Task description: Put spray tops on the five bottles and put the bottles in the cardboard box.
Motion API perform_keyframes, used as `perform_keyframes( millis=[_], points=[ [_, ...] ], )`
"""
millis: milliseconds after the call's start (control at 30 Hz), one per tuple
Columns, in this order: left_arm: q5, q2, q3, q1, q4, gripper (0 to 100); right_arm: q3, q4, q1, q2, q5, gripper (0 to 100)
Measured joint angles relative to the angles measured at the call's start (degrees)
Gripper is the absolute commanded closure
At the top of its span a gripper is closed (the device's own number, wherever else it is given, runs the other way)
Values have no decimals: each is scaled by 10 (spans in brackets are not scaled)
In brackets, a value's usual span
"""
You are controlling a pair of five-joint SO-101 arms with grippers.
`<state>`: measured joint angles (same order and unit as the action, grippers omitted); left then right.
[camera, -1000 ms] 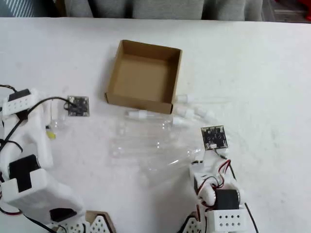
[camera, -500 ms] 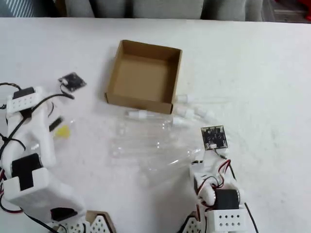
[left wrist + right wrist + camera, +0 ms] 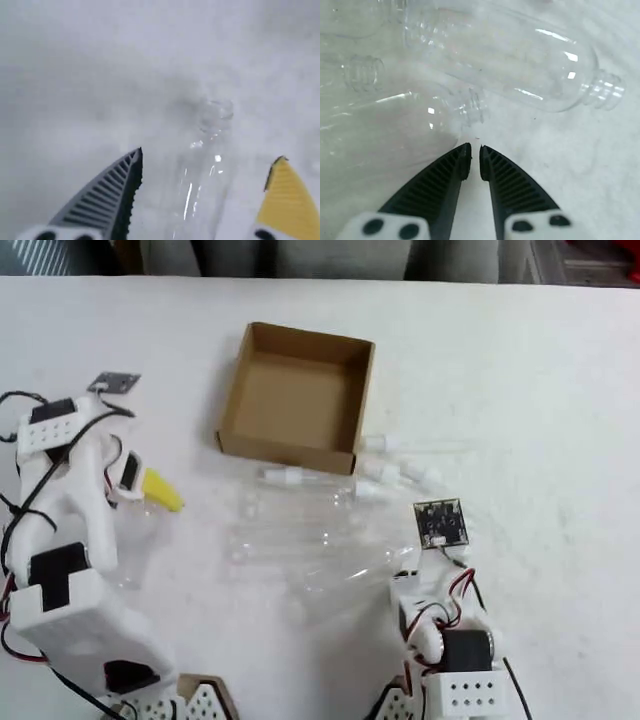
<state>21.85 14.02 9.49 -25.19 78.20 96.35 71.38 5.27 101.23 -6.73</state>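
Since one second back, the left arm has swung toward the far-left part of the white tabletop (image 3: 520, 370). Its small wrist camera board (image 3: 113, 383) now sits farther from the arm bases. The yellow finger (image 3: 160, 490) now shows more plainly in the high view, pointing toward the bottle cluster. The right arm and the loose items show no shift.

Left hand (image 3: 210, 155): spread wide, with a grey serrated finger (image 3: 117, 192) on one side and the yellow finger on the other. A clear plastic bottle with an open neck (image 3: 200, 190) lies on the tabletop between them. Whether either finger touches it cannot be told.

Right hand (image 3: 470, 161): two dark ribbed fingers pressed almost together with a thin slit between them, pinching nothing. The tips rest just short of the threaded neck of a second clear bottle (image 3: 475, 107). Beyond it a third clear bottle (image 3: 510, 55) lies on its side, mouth open.

Open square brown cardboard box (image 3: 285, 453): sits upright at mid-tabletop, and its brown floor shows from wall to wall.

White spray tops with thin dip tubes (image 3: 283, 476): lie loose on the tabletop, just beside the box's near wall and near corner.

Cluster of clear bottles (image 3: 300, 535): lies on its side between the box and the right arm, outside the box. The left hand's bottle lies well apart from it.
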Motion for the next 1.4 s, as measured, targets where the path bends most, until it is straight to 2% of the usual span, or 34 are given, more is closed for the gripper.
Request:
perform_keyframes(
  millis=[367, 567, 667, 900, 1067, 1233, 1400],
  points=[
    [-2, 0, -146, -1, 147, 619, 0, 0, 0, 0, 0, 982],
    [-2, -2, -118, -1, 190, 619, 0, 0, 0, 0, 0, 982],
    [-2, -46, -40, -1, 156, 619, 0, 0, 0, 0, 0, 982],
    [-19, -227, 156, 3, 11, 619, 0, 0, 0, 0, 0, 982],
    [-26, -222, 158, 4, -19, 619, 0, 0, 0, 0, 0, 982],
    [-26, -124, 100, 2, -37, 619, 0, 0, 0, 0, 0, 982],
    [19, -51, 75, -2, -37, 619, 0, 0, 0, 0, 0, 982]
  ],
)
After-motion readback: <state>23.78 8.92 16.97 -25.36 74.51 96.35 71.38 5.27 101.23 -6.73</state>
